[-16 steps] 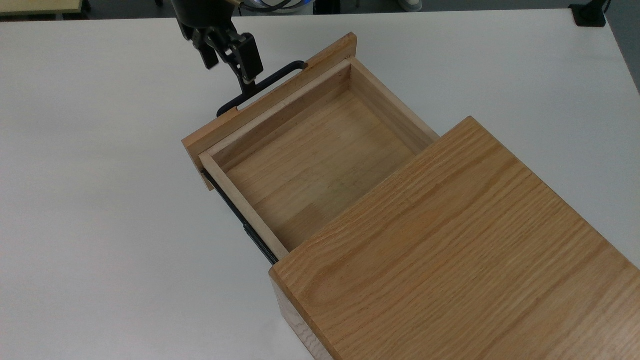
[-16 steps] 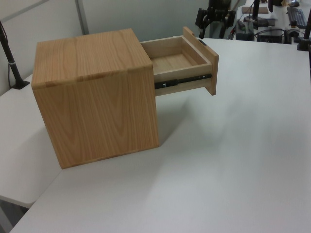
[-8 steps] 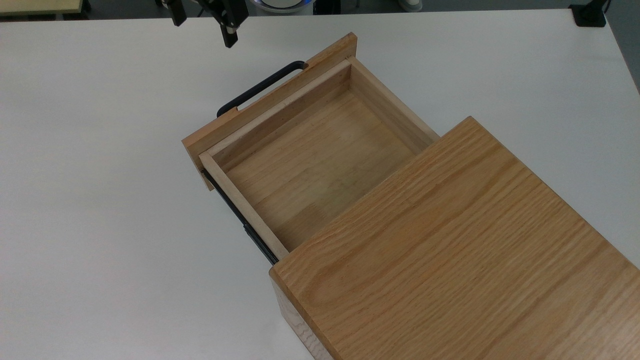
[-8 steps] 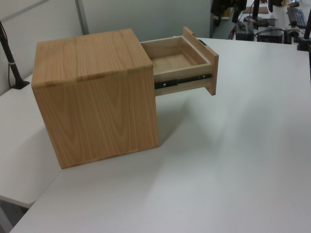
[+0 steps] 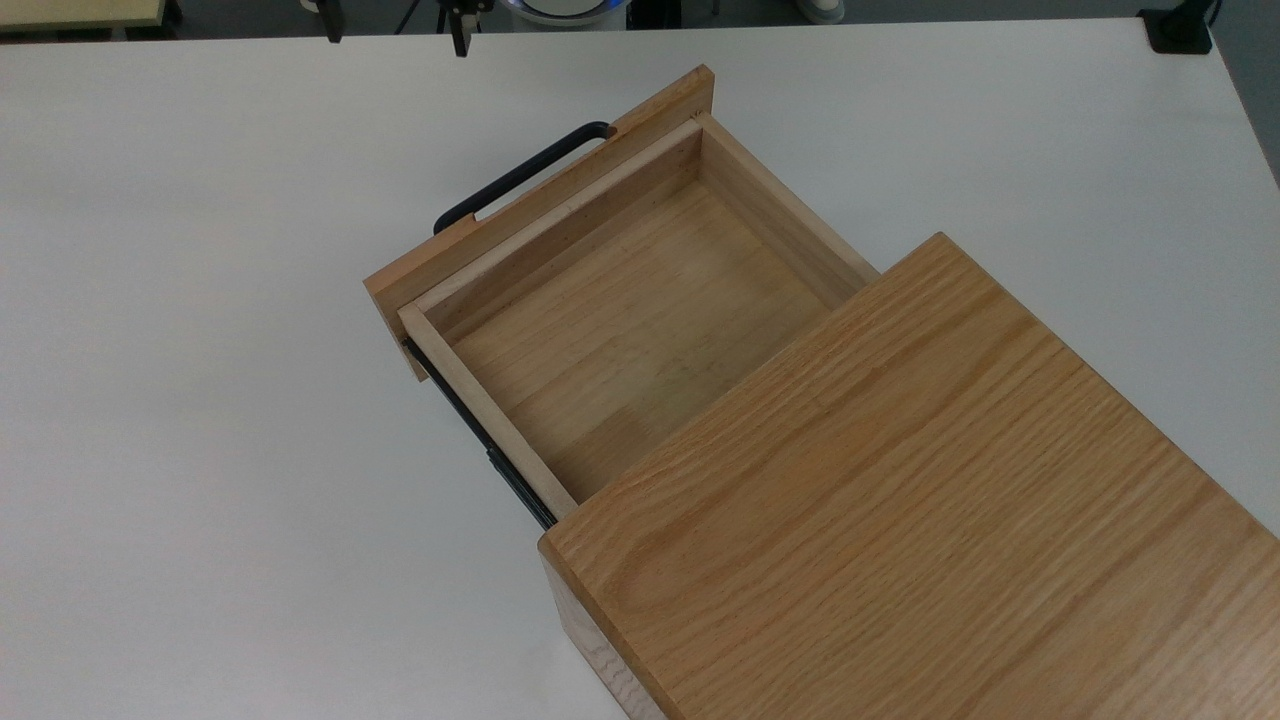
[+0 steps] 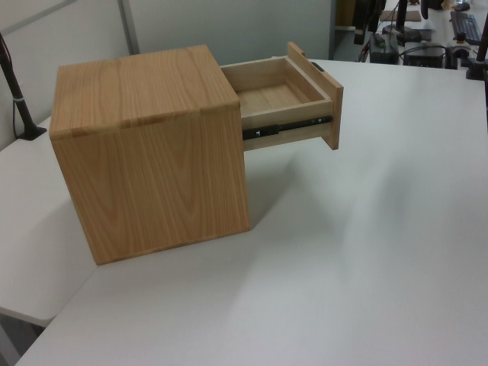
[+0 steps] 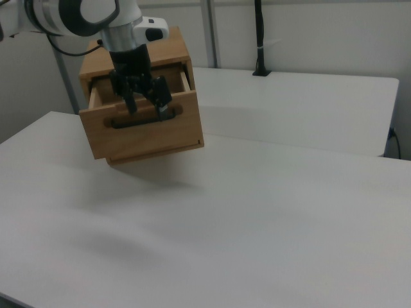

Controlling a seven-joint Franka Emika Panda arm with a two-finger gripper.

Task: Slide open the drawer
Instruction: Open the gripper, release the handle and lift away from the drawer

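Observation:
The drawer [image 5: 620,300] is slid well out of the oak casing [image 5: 900,480] and its tray is empty. A black bar handle [image 5: 520,175] sits on the thick front panel [image 5: 540,195]. In the right view my gripper [image 7: 146,106] hangs open in front of the drawer front [image 7: 148,138], above the handle [image 7: 138,120], and holds nothing. At the top view's upper edge the gripper [image 5: 396,25] shows as two spread fingertips, well apart from the handle. In the left view the drawer [image 6: 282,95] juts toward the left view's right, with a black side rail [image 6: 286,127] showing.
The casing [image 6: 152,145] stands on a white table [image 5: 200,400] with wide bare surface around it. A black post [image 7: 259,38] rises at the far edge in the right view, and another black post [image 6: 15,84] stands at the left view's left. Desk clutter [image 6: 442,30] lies beyond the table.
My gripper has come off the handle, spread open and drawn away toward the top view's upper edge. The drawer has stayed where it was.

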